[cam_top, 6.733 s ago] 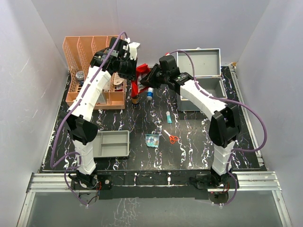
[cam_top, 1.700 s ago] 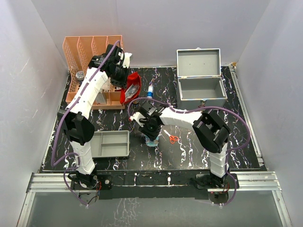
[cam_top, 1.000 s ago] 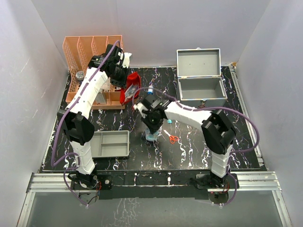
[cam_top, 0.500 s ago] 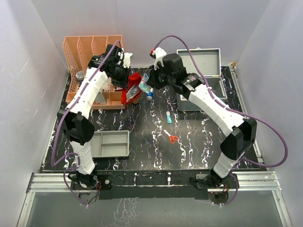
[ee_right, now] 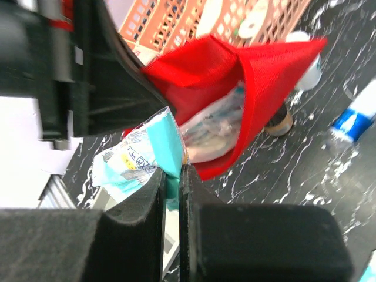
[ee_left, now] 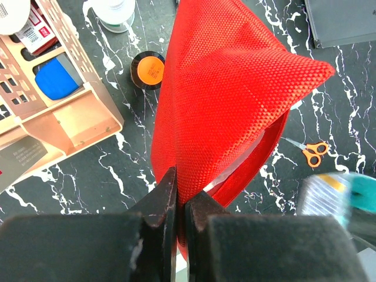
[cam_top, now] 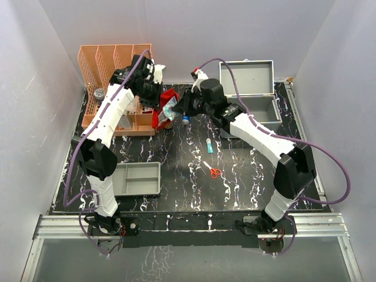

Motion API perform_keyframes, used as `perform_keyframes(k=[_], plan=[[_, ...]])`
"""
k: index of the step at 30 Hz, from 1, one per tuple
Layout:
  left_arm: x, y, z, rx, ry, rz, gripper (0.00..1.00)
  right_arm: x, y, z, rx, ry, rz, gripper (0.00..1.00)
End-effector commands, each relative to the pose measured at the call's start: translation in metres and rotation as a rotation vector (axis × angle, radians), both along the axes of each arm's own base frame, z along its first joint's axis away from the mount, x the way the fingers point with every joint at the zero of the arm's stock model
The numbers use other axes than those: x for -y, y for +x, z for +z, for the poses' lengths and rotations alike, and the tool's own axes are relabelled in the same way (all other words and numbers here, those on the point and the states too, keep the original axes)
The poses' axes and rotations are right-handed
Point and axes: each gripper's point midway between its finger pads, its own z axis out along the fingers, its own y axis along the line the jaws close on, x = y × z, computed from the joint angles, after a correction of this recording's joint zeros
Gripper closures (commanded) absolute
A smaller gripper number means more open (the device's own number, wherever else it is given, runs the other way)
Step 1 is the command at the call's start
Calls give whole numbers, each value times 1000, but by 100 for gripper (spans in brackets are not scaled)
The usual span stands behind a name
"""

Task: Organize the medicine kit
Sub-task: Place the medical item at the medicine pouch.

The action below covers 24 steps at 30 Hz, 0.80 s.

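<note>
Item: medicine kit [cam_top: 247,76], silver case, lid raised, far right of the table [cam_top: 247,176]; the right arm crosses its front left corner
Left gripper [ee_left: 180,191]: clenched on the edge of the red pouch [ee_left: 229,94], held aloft
Right gripper [ee_right: 170,174]: pinching a teal packet [ee_right: 138,155] at the pouch's open mouth
Around: orange rack [cam_top: 111,64] far left; orange-capped bottle [ee_left: 150,69] under the pouch; blue-capped bottle [cam_top: 185,120], teal tube [cam_top: 210,145], scissors [cam_top: 214,171] mid-table; grey tray [cam_top: 138,179] near left

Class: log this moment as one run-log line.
left end effector: shut on red pouch | right end effector: shut on teal packet at pouch mouth | medicine kit: lid open
</note>
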Motion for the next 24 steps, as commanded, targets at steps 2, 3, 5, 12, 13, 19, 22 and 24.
perform_keyframes(k=[2,3,5,12,13,19,22,24], plan=[[8,-8,40,87,-60,-21,100,-3,-5,34,-7,234,-31,100],[9,-9,41,88,-60,-25,100,-2,-5,32,-16,251,-40,100],[11,-11,41,87,-62,-31,100,-2,-3,32,-23,278,-52,100],[17,-15,44,92,-65,-46,100,-4,12,25,-75,307,-82,100],[17,-15,44,93,-65,-47,100,-4,14,23,-83,303,-89,100],[19,-17,47,100,-69,-53,100,-3,20,7,-131,273,-119,100],[21,-18,47,97,-75,-59,100,-2,23,3,-136,283,-130,100],[22,-20,47,92,-80,-64,100,-2,28,-1,-149,288,-139,100]])
